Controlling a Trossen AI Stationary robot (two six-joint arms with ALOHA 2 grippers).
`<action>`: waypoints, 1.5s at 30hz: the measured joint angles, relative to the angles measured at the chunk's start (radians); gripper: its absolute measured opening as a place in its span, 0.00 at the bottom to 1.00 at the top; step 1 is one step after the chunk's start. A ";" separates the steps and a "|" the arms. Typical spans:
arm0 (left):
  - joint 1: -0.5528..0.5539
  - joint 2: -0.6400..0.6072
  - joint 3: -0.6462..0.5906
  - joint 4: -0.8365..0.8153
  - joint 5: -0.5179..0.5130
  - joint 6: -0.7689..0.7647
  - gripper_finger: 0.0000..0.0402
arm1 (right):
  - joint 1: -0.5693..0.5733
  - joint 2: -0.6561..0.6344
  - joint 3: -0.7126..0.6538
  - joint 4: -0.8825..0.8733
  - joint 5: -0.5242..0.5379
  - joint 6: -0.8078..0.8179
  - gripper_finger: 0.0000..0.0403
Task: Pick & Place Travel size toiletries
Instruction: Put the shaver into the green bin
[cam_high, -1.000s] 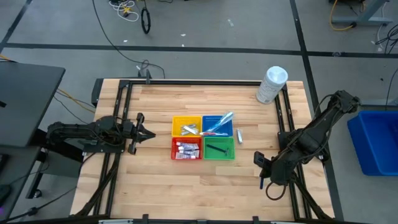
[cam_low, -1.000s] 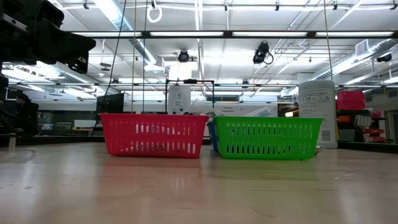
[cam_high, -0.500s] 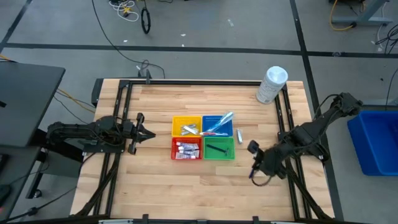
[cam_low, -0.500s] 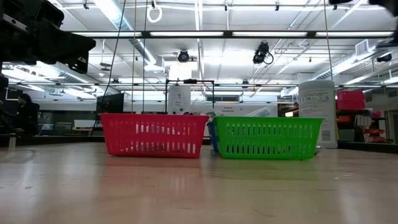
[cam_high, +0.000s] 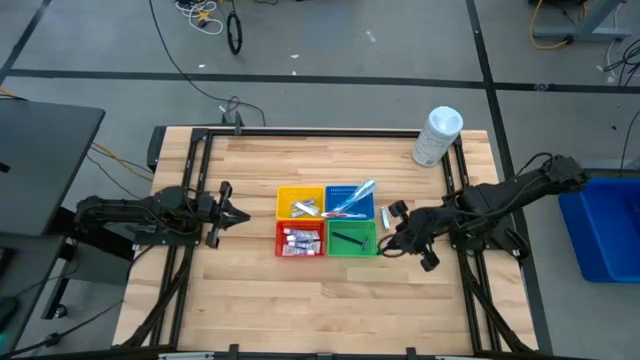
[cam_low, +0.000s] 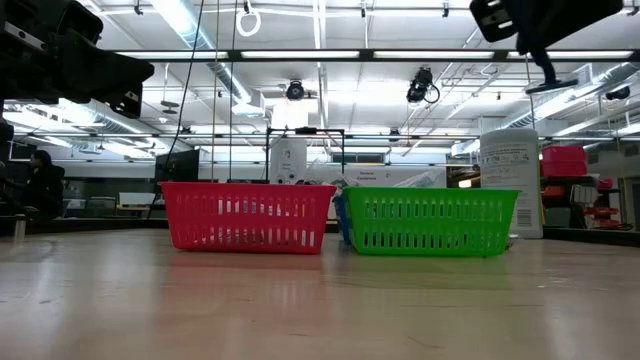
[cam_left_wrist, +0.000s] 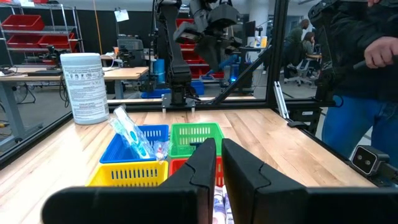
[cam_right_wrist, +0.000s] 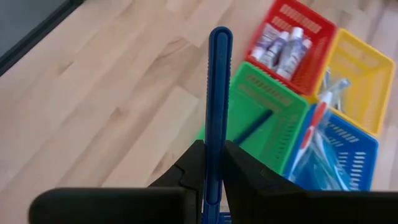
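High view: four small baskets sit 2x2 mid-frame on the wooden surface (cam_high: 260, 290). Yellow basket (cam_high: 300, 202) upper left w/ silvery packets (cam_high: 306, 208); blue basket (cam_high: 349, 201) upper right w/ toothbrushes (cam_high: 352, 198); red basket (cam_high: 300, 239) lower left w/ small tubes (cam_high: 299, 238); green basket (cam_high: 351, 239) lower right w/ a dark razor (cam_high: 349, 240). One small pale item (cam_high: 384, 217), prob. a tube, lies on the wood just right of the blue basket. Right gripper (cam_high: 392, 235) hovers just right of the green basket. Left gripper (cam_high: 237, 216) sits at left-centre, well apart from the baskets. White cylindrical container (cam_high: 437, 136) stands upper right.

Low view: red basket left of centre, green basket right of centre, container behind at right. Right arm shows dark at top right.

Left wrist view: left gripper's fingers (cam_left_wrist: 205, 167) nearly together, holding nothing; baskets beyond them; a person stands at right edge.

Right wrist view: right gripper (cam_right_wrist: 210, 163) clamps a blue razor (cam_right_wrist: 218, 93) by its handle, the razor pointing up-frame over the wood beside the green basket.
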 joint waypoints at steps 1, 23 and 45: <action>0.000 0.000 0.000 0.000 0.000 0.000 0.08 | -0.012 0.000 0.000 0.003 0.000 0.000 0.12; 0.000 0.000 0.000 -0.001 0.000 0.000 0.08 | -0.120 0.074 0.000 0.174 -0.001 -0.003 0.12; 0.000 0.000 0.000 0.000 0.000 0.000 0.08 | -0.198 0.276 0.000 0.267 -0.001 -0.004 0.12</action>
